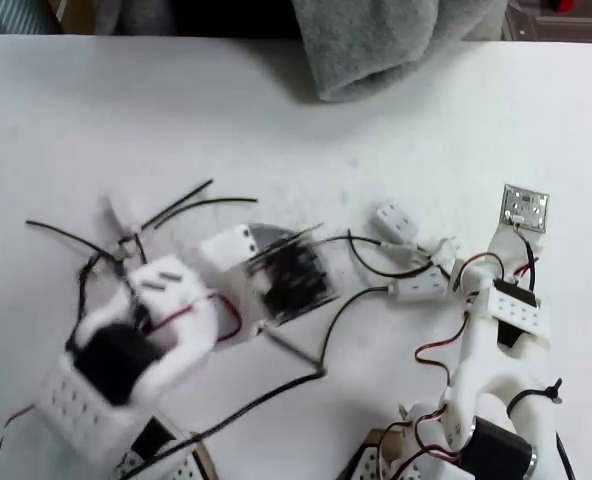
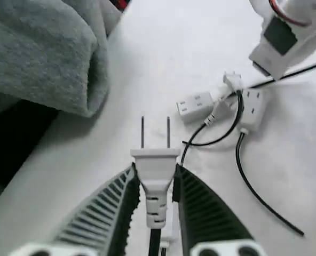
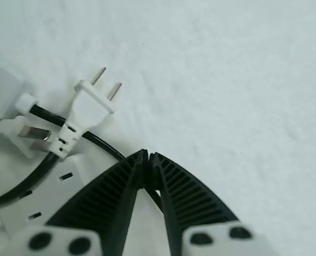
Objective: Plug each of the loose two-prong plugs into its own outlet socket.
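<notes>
A white plug (image 2: 155, 156) is being held in the left gripper (image 2: 155, 173) at the lower centre of the left wrist view. The fingers are being pressed narrowly against the flat sides of its body, and its two prongs are pointing forward over the table (image 2: 163, 48). The right gripper (image 3: 147, 156) is being shown at the lower centre of its own view with fingertips closed together. A black cord (image 3: 99, 143) is passing under them, and whether it is being pinched cannot be told. A second plug (image 3: 88, 106) is lying loose just up and left of those fingertips. The plugs are being judged light, hard and rather slippery, with thin prongs that could bend and a springy cord likely to tug, so the ribbed body behind the flange is being favoured as the grip. At least three plugs are being counted, and at least three sockets: two of the sockets are lying close together right of centre.
</notes>
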`<state>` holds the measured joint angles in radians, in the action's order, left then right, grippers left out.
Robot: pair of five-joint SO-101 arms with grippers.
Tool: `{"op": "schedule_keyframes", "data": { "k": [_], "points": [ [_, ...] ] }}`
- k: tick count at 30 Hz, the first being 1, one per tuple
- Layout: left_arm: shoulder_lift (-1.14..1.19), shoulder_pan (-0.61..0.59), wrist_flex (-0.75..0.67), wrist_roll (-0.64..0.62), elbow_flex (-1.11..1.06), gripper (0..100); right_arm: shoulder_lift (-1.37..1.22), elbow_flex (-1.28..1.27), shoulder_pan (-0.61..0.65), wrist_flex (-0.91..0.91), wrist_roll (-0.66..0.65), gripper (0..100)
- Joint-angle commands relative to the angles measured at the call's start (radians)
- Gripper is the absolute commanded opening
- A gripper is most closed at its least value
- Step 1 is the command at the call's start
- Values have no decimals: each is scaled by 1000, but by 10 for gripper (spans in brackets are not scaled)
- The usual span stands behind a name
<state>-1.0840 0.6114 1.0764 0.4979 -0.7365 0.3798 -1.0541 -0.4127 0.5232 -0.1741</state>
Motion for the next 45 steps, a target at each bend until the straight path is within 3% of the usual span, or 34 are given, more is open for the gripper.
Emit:
{"op": "schedule_keyframes", "data": {
  "k": [1,9,14,19,24,33,39,45],
  "points": [
    [-176,8,-187,-61,-160,24,41,3,-7,-12,6,19],
    [-461,15,-450,-149,-428,24,42,9,7,-10,6,19],
    [-553,16,-512,-210,-479,24,131,81,47,35,0,19],
    [-605,12,-535,-265,-479,23,407,258,150,213,-3,19],
    [-682,10,-535,-278,-480,23,740,451,334,357,-78,19],
    [-737,15,-566,-272,-589,23,1138,577,832,372,-272,19],
    [-737,16,-597,-272,-606,23,1159,655,1096,433,-293,19],
    [-737,16,-592,-272,-605,23,928,732,1293,598,-292,19]
  ]
}}
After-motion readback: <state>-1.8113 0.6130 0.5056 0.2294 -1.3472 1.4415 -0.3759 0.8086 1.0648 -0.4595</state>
